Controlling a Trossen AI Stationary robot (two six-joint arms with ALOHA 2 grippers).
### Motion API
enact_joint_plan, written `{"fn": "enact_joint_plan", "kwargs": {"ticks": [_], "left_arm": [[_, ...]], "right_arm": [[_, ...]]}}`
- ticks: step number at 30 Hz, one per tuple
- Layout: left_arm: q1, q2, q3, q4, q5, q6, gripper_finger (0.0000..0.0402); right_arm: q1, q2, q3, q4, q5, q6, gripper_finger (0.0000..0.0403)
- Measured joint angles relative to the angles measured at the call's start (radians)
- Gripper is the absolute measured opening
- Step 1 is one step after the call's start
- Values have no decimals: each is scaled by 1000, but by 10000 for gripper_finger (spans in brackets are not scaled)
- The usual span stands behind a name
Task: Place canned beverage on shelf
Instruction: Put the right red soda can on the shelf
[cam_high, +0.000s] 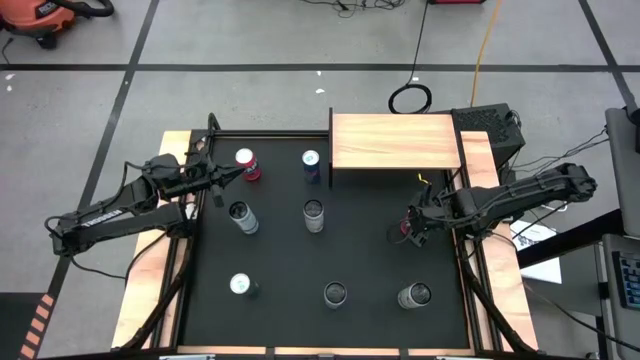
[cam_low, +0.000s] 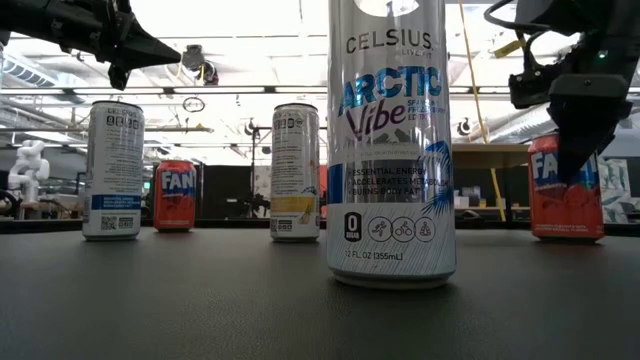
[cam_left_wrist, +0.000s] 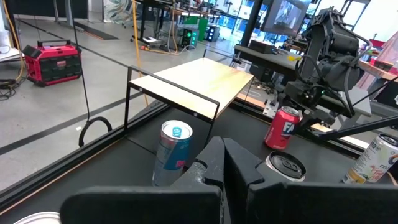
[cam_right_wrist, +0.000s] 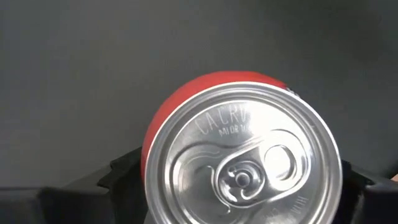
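- operator: wood shelf (cam_high: 394, 141) sits bare at the mat's far edge. my right gripper (cam_high: 412, 226) straddles the red can (cam_right_wrist: 239, 152) below it, upright on the mat, jaws now clamped on it.
- spotter: left?
- operator: left gripper (cam_left_wrist: 222, 163) shut, parked. only the wrist view shows the can centred.

Cans spread over the surface (cam_high: 370, 250), shelf (cam_high: 394, 141) at the back edge

Two cans (cam_high: 247, 164) stand just left of the shelf, two more in the middle, three along the front. Right tool (cam_high: 409, 229) sits down around a can (cam_right_wrist: 239, 155) in front of the shelf; left tool (cam_high: 240, 174) is up by the back-left can.
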Motion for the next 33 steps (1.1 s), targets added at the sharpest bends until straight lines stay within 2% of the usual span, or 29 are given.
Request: {"fn": "enact_joint_plan", "kwargs": {"ticks": [6,13,28,33], "left_arm": [[0,0,0,0,0,0,0],[0,0,0,0,0,-2,0],[0,0,0,0,0,-2,0],[0,0,0,1,0,-2,0]], "right_arm": [[0,0,6,-4,-5,-12,313],[0,0,95,-24,-6,-79,313],[0,0,267,-249,61,-101,313],[0,0,343,-325,119,-102,313]]}}
